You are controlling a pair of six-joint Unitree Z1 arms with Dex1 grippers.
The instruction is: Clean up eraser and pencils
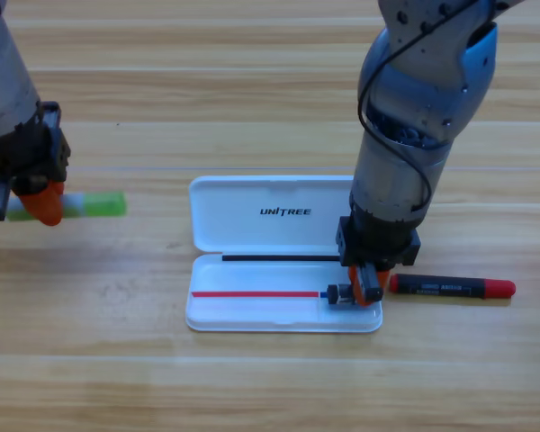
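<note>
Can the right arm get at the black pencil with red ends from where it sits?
Probably yes: the black pencil with red ends lies uncovered on the wooden table, just right of the right gripper, which is over the white case.

A white case (283,225) lies open on the wooden table (252,387), lid flat behind its tray, the word UNITREE printed on the lid's inside face.
</note>
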